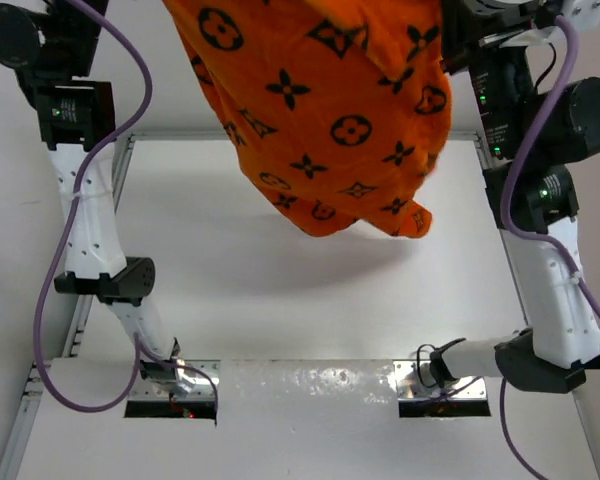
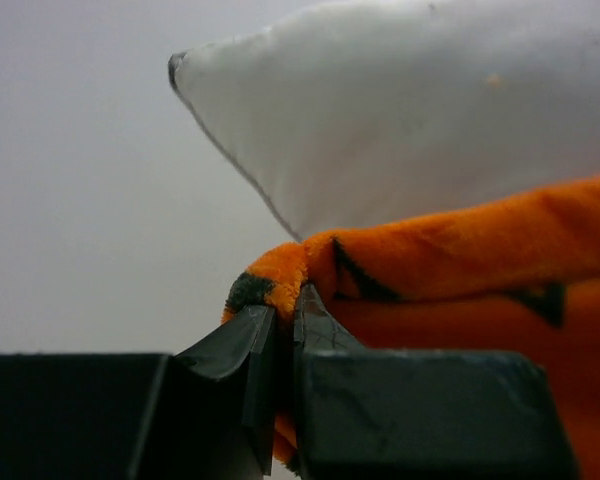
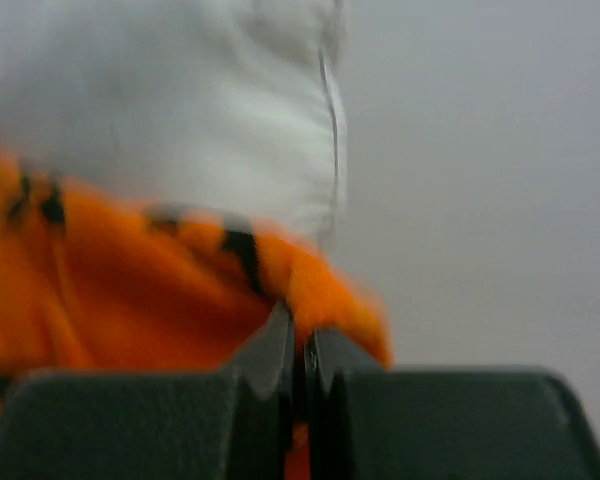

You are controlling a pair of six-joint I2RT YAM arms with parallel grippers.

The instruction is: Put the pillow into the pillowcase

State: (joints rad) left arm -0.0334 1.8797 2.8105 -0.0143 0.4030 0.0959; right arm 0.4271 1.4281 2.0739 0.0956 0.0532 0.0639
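The orange pillowcase (image 1: 320, 110) with dark flower motifs hangs in the air over the far half of the table, its lower end dangling free. Both grippers are out of the top view, above its upper edge. In the left wrist view my left gripper (image 2: 285, 320) is shut on a rim of the pillowcase (image 2: 460, 260). A corner of the white pillow (image 2: 400, 110) sticks out beyond that rim. The blurred right wrist view has my right gripper (image 3: 298, 335) shut on the pillowcase's edge (image 3: 130, 290), with the pillow (image 3: 180, 100) standing out past it.
The white table (image 1: 280, 280) lies below the hanging fabric, framed by metal rails (image 1: 100, 250). Both arms rise along the sides, left (image 1: 90, 220) and right (image 1: 550, 260), with purple cables (image 1: 50, 290) looping near the bases.
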